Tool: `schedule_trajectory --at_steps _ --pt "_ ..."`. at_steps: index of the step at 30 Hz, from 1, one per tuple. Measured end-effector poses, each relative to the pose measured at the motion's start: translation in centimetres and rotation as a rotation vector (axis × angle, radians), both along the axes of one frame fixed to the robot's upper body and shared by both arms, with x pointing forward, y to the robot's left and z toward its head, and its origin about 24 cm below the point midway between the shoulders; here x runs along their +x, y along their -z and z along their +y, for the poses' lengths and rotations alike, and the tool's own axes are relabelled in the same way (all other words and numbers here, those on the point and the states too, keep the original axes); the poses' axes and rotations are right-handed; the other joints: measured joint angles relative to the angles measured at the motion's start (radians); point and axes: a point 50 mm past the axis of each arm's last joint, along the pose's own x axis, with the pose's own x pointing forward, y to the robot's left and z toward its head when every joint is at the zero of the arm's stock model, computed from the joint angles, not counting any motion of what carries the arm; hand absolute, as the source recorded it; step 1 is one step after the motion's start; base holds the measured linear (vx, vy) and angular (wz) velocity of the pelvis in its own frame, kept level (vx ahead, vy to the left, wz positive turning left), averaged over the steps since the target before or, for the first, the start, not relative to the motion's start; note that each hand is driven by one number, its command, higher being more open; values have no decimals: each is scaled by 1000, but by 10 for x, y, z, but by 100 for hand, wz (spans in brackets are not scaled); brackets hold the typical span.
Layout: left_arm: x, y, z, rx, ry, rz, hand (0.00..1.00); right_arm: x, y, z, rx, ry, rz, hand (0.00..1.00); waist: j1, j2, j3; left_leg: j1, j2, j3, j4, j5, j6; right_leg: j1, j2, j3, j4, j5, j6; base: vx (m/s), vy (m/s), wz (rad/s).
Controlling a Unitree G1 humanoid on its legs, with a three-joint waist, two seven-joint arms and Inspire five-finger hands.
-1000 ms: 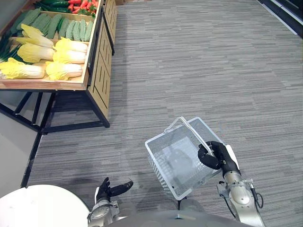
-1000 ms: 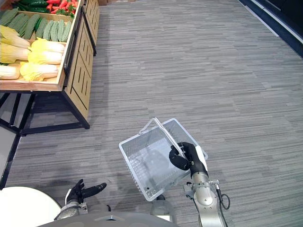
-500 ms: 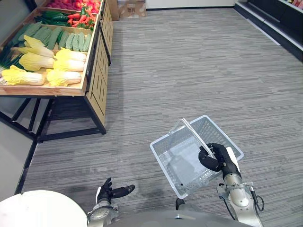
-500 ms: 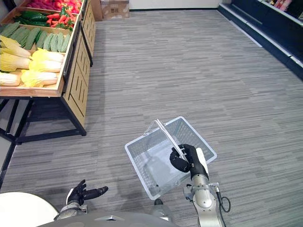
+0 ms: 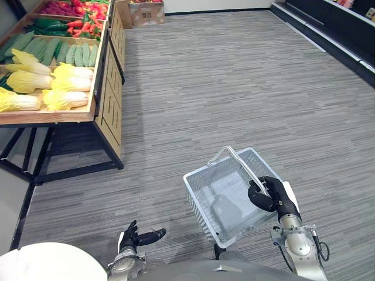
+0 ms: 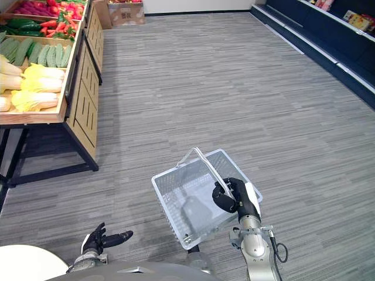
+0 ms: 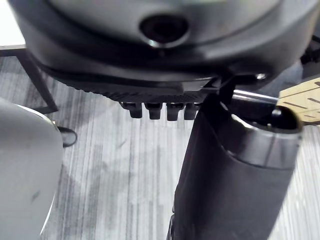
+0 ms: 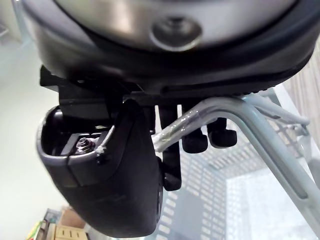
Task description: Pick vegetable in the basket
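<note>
The vegetables we want lie on the wooden stand [image 5: 107, 96] at the far left, well apart from us: pale napa cabbages [image 5: 64, 99] nearest, cucumbers [image 5: 76, 54] behind them. We judge a cabbage light but bulky and easily bruised, best cupped round its firm middle. A cucumber is stiff and bumpy, best taken at mid-length. The plastic basket [image 5: 199, 205] hangs empty at near right, its handle [image 5: 237, 159] wrapped by the curled fingers of our right hand [image 5: 270, 196]. Our left hand [image 5: 138, 236] hovers low at near left, fingers loosely spread, holding nothing.
</note>
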Motion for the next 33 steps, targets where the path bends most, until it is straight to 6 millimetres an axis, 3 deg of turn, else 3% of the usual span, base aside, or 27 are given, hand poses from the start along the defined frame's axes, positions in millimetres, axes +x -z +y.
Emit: schedule_trajectory --at_steps 4,9,14,16,18,20,21,22,23,24,26,28,31,33 --pt "3 -1 0 1 0 -14 100 3 0 6 6 -28 -2 0 16 -4 3 2 5 -1 66 -53 9 -14 16 28 50 -13 4 25 57 -36" --pt "5 -4 8 12 -38 -33 100 5 0 9 11 -35 -7 0 20 -36 29 4 -16 -8 181 -132 32 -71 5 20 294 -124 10 -36 44 4" --pt "6 -5 12 22 -40 -37 100 3 0 7 8 -27 -4 0 15 -52 44 0 -45 -48 215 -164 59 -103 -59 -97 413 -152 -27 -75 24 19" --pt "8 -6 13 28 -42 -41 100 3 -1 6 7 -19 -7 0 11 -38 59 -3 -45 -75 212 -161 69 -110 -68 -123 424 -157 -35 -28 8 28" --pt "10 -8 15 42 -51 -52 100 3 -2 5 8 -13 -11 0 19 -23 74 0 -8 -103 200 -168 59 -160 -32 -122 456 -194 -77 -10 -75 21" --pt "8 -8 19 53 -51 -41 100 6 -3 5 9 -16 -23 0 17 -14 86 0 29 -126 192 -181 37 -187 -10 -125 356 -180 -61 48 -211 23" --pt "6 -8 23 62 -49 -24 100 7 -4 4 6 -14 -23 0 15 -26 85 5 42 -142 186 -188 8 -175 -7 -147 303 -98 -27 155 -269 38" --pt "5 -6 23 60 -48 -10 100 8 -3 1 -1 -5 -21 0 11 -3 90 15 62 -162 175 -187 -2 -161 8 -177 304 -112 -37 243 -257 38" --pt "5 -6 20 49 -50 -9 100 9 -5 -4 -7 17 -26 0 13 11 92 22 69 -184 133 -151 -4 -187 15 -195 366 -148 -58 291 -236 31" --pt "6 -5 18 46 -47 -12 100 11 -7 -8 -11 30 -36 0 15 13 95 36 71 -193 90 -104 -28 -220 11 -199 441 -192 -66 276 -232 27" --pt "5 -5 16 45 -39 -5 100 12 -11 -11 -17 45 -53 0 3 19 92 38 77 -212 74 -79 -28 -244 -3 -239 531 -250 -86 238 -234 47" --pt "5 -4 14 37 -40 -4 100 14 -18 -12 -23 47 -83 0 -13 21 91 35 86 -234 75 -83 -29 -258 -13 -267 604 -314 -94 214 -212 50" --pt "6 -4 11 36 -23 -1 100 19 -29 -12 -30 43 -134 0 -36 22 86 20 107 -279 97 -125 -61 -269 -26 -321 688 -443 -105 179 -202 41" --pt "7 -3 5 19 -18 0 100 18 -30 -14 -31 53 -136 0 -45 31 72 -15 125 -298 149 -128 -59 -257 -21 -361 701 -477 -120 225 -209 51"
